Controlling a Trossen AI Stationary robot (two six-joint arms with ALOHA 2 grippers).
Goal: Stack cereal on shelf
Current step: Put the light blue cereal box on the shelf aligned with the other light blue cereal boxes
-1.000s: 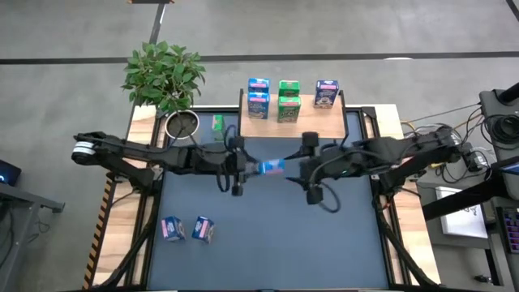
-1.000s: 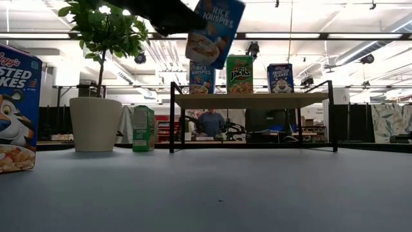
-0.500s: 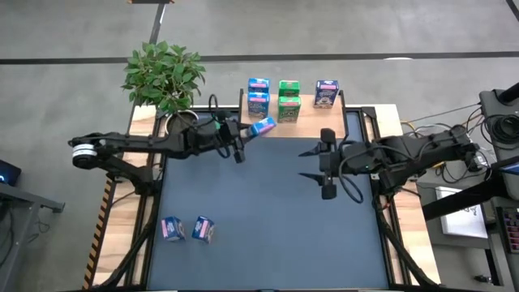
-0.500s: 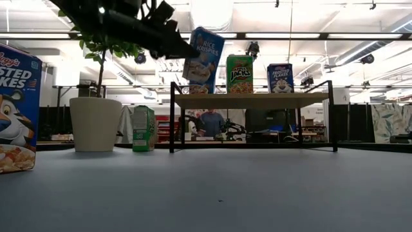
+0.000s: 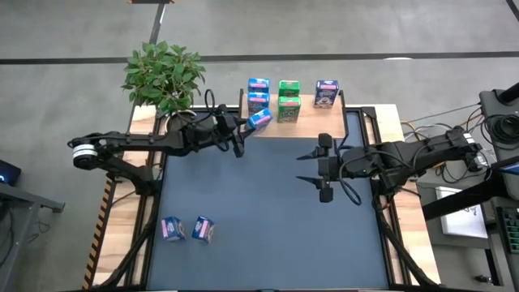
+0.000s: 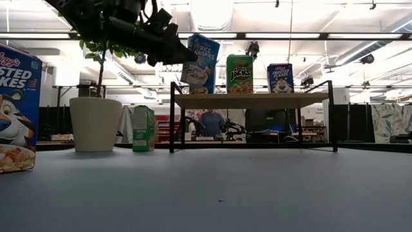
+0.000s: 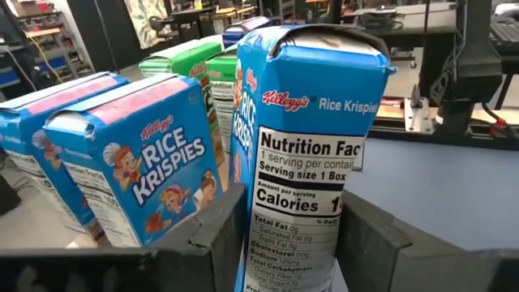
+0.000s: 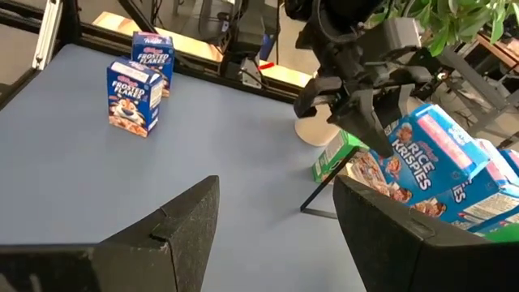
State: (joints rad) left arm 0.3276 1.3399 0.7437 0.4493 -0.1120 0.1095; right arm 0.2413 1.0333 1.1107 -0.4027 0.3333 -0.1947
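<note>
Your left gripper (image 5: 243, 132) is clamped on a light blue Rice Krispies cardboard box (image 5: 260, 122), one finger (image 7: 212, 240) on each side of it. It holds the box tilted in the air at the left end of the small light-wood plank shelf on black metal legs (image 5: 313, 122), just in front of the two light blue boxes (image 5: 258, 95) already stacked there. In the low view the held box (image 6: 199, 63) hangs a little above the plank (image 6: 251, 100), leaning to the right.

On the shelf you also have two green cereal boxes (image 5: 289, 100) stacked in the middle and one dark blue Frosted Flakes box (image 5: 326, 93) at the right end. Another green box (image 5: 217, 123) stands on the table to the left of the shelf, near the white pot of the leafy green plant (image 5: 165, 73).

Two more Frosted Flakes boxes (image 5: 188, 229) sit at the near left of the dark blue mat (image 5: 268, 219).

Your right gripper (image 5: 306, 168) hovers over the mat's right middle, fingers spread wide and carrying nothing.
</note>
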